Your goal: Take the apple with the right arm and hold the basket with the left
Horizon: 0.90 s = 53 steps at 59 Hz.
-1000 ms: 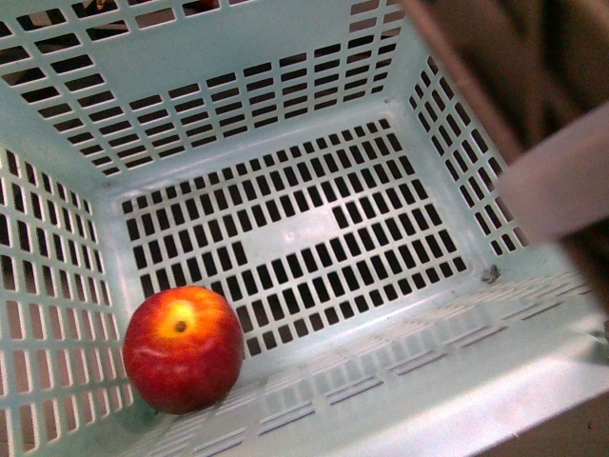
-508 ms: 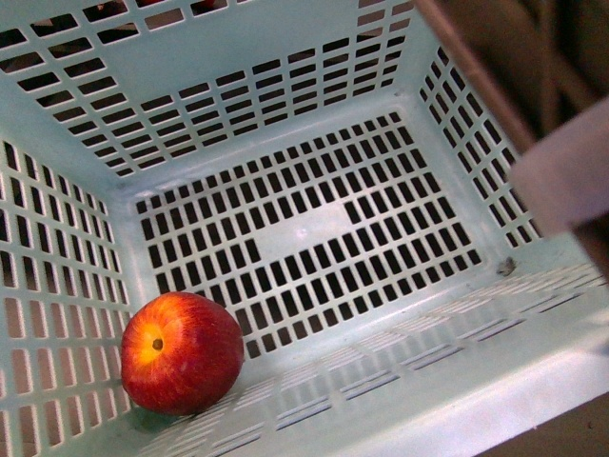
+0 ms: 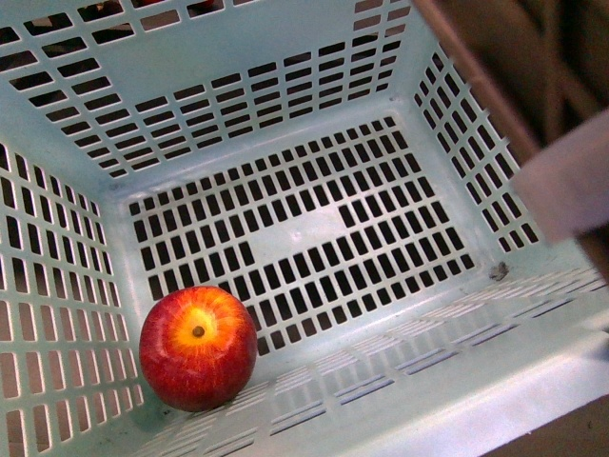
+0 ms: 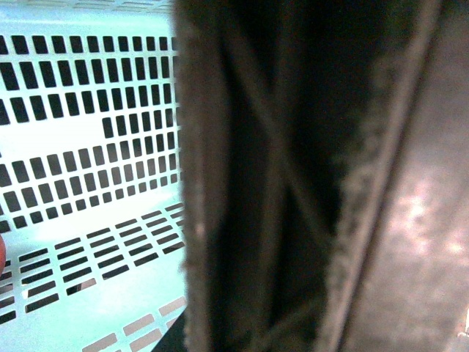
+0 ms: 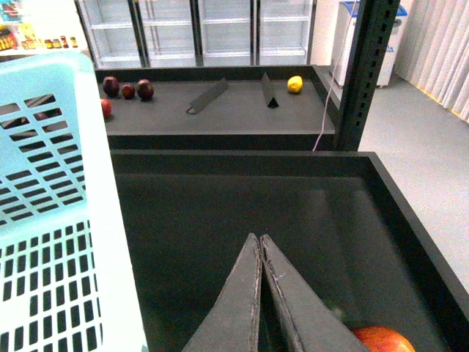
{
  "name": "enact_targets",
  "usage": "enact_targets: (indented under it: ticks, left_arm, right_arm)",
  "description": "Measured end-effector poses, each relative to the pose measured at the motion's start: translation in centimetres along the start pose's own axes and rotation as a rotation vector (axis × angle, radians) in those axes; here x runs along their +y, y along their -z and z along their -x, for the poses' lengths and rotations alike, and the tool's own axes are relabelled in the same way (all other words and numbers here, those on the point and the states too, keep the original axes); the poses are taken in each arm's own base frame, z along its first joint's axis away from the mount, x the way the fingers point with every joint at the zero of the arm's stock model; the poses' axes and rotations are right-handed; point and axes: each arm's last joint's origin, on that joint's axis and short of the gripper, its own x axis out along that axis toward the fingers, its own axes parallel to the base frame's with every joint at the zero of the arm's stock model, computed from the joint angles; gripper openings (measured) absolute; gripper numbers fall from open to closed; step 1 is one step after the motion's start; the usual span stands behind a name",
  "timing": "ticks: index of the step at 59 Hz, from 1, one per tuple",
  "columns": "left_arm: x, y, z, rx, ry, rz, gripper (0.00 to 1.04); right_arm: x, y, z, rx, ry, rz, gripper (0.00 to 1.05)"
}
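The apple [image 3: 198, 348], glossy red with a yellow-orange blush round its stem dimple, lies inside the pale mint basket [image 3: 314, 57], in a corner of the slotted floor. My grey-brown left gripper with a pale part [image 3: 571, 186] crosses the front view's upper right. My left gripper [image 4: 271, 220] is shut on the basket; dark blurred shapes fill most of the left wrist view, with basket slots [image 4: 80, 147] beside them. My right gripper [image 5: 260, 239] is shut with nothing in it, above a dark bin, apart from the basket wall [image 5: 51, 183].
The dark bin [image 5: 220, 205] under my right gripper holds a red-orange fruit [image 5: 382, 340] at one corner. Beyond it a dark shelf carries small dark red fruits [image 5: 128, 88] and a yellow fruit [image 5: 294, 83]. A black post [image 5: 370, 66] stands nearby.
The apple has rolled a little to the right in its corner, and its stem dimple has turned back towards the camera. The basket has shifted slightly in view.
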Motion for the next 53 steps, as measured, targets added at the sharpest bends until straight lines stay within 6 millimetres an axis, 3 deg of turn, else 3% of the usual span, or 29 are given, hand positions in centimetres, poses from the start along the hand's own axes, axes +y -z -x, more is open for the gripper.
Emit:
enact_targets:
  ticks: [18, 53]
  left_arm:
    - [0.0, 0.0, 0.0, -0.004, -0.003, 0.000, 0.15]
    - [0.0, 0.0, 0.0, 0.000, 0.000, 0.001, 0.15]
  right_arm:
    - [0.0, 0.9, 1.0, -0.016, 0.001, 0.001, 0.02]
    - [0.0, 0.8, 2.2, -0.028, 0.001, 0.001, 0.02]
